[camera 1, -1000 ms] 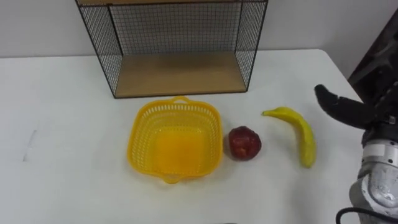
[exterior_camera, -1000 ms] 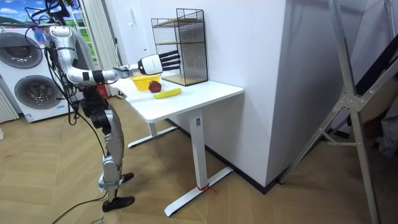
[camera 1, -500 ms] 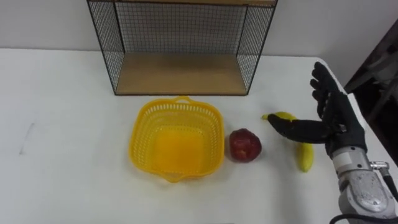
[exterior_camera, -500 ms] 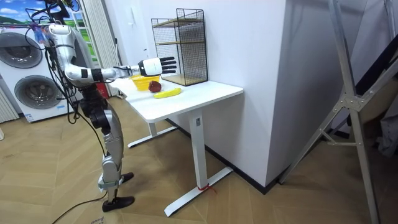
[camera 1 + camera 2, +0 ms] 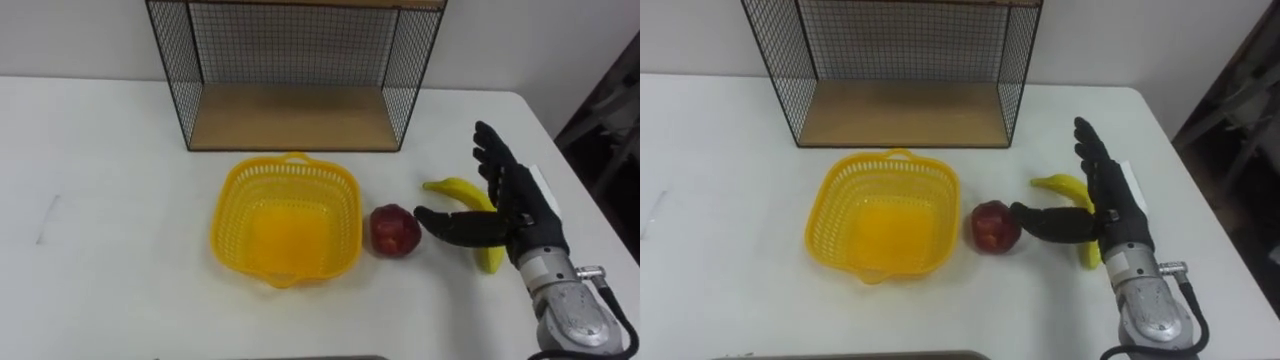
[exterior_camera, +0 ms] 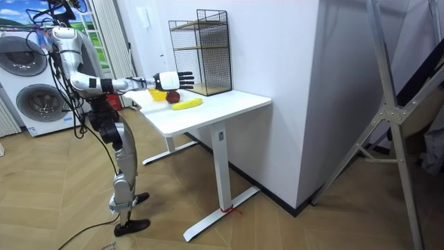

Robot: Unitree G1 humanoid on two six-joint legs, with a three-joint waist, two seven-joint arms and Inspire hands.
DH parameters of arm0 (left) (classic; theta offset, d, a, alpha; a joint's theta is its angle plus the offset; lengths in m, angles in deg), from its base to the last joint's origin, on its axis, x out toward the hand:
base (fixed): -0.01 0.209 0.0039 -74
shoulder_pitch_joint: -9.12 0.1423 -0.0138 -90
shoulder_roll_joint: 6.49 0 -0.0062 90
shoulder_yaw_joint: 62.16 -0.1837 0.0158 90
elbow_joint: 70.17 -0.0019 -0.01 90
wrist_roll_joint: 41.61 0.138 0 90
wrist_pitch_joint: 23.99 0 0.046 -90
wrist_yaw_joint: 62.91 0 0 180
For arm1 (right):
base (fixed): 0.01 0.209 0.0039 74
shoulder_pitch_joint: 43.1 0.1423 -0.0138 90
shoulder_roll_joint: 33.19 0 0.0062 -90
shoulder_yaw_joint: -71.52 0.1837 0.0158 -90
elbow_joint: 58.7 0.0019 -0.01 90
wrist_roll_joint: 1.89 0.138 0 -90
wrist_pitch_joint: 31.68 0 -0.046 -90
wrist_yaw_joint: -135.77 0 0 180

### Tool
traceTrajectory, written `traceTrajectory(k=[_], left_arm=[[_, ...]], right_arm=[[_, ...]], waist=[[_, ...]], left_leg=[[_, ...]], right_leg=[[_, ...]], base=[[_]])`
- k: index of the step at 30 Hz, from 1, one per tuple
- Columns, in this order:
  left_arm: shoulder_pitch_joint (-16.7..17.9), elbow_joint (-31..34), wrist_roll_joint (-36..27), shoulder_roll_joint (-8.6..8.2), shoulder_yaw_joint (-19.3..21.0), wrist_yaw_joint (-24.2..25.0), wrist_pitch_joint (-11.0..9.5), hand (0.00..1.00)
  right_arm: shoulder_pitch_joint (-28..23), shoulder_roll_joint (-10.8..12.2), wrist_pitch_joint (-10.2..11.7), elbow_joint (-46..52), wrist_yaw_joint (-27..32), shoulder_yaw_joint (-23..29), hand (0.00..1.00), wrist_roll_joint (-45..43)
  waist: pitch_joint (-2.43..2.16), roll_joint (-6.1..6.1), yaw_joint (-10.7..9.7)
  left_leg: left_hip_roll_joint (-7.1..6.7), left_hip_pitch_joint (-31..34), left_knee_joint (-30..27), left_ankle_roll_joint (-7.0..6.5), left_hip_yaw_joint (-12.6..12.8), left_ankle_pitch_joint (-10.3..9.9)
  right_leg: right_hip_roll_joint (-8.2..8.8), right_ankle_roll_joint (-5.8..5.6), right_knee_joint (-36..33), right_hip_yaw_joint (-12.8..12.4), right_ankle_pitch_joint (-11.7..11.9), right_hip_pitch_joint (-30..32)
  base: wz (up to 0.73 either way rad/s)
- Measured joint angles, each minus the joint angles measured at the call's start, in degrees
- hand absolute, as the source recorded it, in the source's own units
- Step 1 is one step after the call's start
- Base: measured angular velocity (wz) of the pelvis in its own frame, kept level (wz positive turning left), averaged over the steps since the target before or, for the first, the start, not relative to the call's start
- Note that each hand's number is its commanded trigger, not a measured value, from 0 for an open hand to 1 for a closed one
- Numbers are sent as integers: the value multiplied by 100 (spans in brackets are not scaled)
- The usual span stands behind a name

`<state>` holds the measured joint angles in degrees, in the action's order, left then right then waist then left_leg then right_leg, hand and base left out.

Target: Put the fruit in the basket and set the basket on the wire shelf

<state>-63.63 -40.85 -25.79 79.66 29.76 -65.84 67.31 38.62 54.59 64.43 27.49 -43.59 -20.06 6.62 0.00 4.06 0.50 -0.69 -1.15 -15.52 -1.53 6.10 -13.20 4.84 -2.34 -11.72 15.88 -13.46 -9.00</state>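
Scanning from the left and meeting first a bare stretch of the white table (image 5: 100, 200), then finding the yellow plastic basket (image 5: 228, 205) standing upright near the middle, just in front of the black wire shelf (image 5: 295, 118), apart from it and not resting on its wooden board. Passing on to the right and coming to the red apple (image 5: 395, 230), lying on the table just beside the basket's right wall and outside it. Reaching next the banana (image 5: 452, 188), lying on the table to the right of the apple, curving toward the near edge and partly covered by the right hand (image 5: 518, 208). Noting that hand hovering over or resting on the banana, impossible to tell which, holding nothing, with fingers spread wide and straight, pointing toward the shelf side, and with the thumb stretching out leftward, its tip just beside the apple. Turning to the room view: standing upright at the end of the table on the room view's left, reaching the right arm out level over the tabletop above the fruit, with washing machines (image 6: 35, 104) behind.
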Motion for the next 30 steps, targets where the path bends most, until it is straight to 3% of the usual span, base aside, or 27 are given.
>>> traceTrajectory(k=[17,30], left_arm=[[-139,0,1,0,-38,28,-2,0],[-221,-130,0,-24,-38,136,13,0]], right_arm=[[0,-3,-5,-44,-522,-125,0,8],[8,0,-222,-80,-962,-229,0,-240]], waist=[[0,13,123],[30,-26,159]], left_leg=[[1,1,-8,0,-4,0],[-3,84,-84,-7,-76,4]], right_leg=[[3,0,1,30,1,-10],[11,-3,2,153,3,-5]], base=[[0],[4]])
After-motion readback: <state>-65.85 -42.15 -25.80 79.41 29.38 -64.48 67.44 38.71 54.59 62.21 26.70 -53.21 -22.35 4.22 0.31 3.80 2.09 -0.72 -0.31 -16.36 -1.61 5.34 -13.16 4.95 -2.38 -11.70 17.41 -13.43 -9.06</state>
